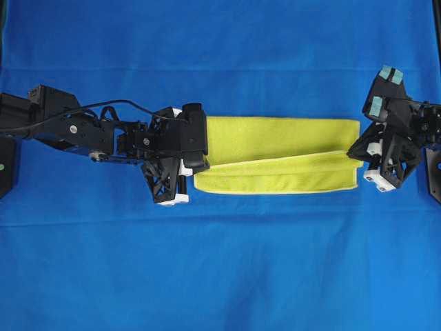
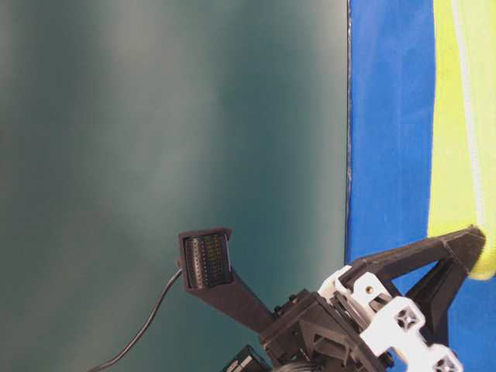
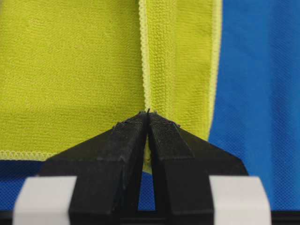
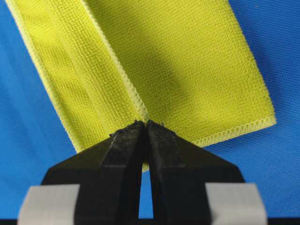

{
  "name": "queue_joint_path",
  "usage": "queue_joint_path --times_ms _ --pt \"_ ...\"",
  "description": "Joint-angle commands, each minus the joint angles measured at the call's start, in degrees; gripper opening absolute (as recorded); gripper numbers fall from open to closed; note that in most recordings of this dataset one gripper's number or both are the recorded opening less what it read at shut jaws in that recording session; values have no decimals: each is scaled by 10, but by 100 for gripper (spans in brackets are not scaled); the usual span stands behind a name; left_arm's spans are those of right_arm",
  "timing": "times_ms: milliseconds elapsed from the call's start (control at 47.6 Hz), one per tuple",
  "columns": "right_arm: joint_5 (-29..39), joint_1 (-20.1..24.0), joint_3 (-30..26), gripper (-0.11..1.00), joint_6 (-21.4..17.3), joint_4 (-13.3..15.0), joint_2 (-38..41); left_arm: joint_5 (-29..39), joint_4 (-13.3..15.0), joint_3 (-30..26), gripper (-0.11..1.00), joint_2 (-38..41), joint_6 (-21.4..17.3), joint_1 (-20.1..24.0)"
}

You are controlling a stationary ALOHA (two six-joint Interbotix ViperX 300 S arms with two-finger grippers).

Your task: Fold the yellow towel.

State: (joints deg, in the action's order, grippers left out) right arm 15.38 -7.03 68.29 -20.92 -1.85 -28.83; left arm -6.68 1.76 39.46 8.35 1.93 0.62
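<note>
L tool [image 3: 147,115] – clamped on yellow towel [image 1: 275,138] hem | R tool [image 4: 145,123] – clamped on opp. end hem

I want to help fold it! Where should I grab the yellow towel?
Grab the yellow towel at its two short ends, coming in level from left and right. It lies long and flat, and the left gripper and right gripper pinch its hem there.

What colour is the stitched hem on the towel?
Paler yellow than the bright yellow-green microfiber towel; the stitched hem shows best in the left wrist view.
</note>
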Motion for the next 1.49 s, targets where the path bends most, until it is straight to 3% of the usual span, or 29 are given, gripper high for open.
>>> queue_joint_path --times_ms 0,336,441,546,609,672,776,860,1007,1196,1469 --pt "-11 8 -4 3 -3 -2 9 -2 2 -4 1 -9 1 -1" --pt "-36 40 -17 3 -6 -9 55 -2 2 -4 5 -7 2 -25" --pt "-35 49 -21 7 -16 -17 60 -2 2 -4 30 -8 2 -31" --pt "-32 71 -24 41 -22 -17 54 1 1 -3 64 -11 1 -38" --pt "-29 84 -25 58 -23 -17 45 9 2 -4 77 -18 0 -40" --pt "-26 87 -25 66 -23 -18 33 19 1 -4 73 -26 0 -40" --pt "-17 87 -23 59 -18 -11 10 35 0 -3 66 -53 -7 -39" --pt "-2 78 -25 59 -17 11 -17 47 -1 0 64 -83 -13 -27" --pt "10 13 -20 60 -18 54 -48 50 -1 14 64 -124 -26 20" --pt "34 -78 -18 60 -18 100 -41 44 -1 17 64 -117 -29 75" --pt "10 -126 -21 60 -18 143 37 16 -1 11 64 -44 -30 94"
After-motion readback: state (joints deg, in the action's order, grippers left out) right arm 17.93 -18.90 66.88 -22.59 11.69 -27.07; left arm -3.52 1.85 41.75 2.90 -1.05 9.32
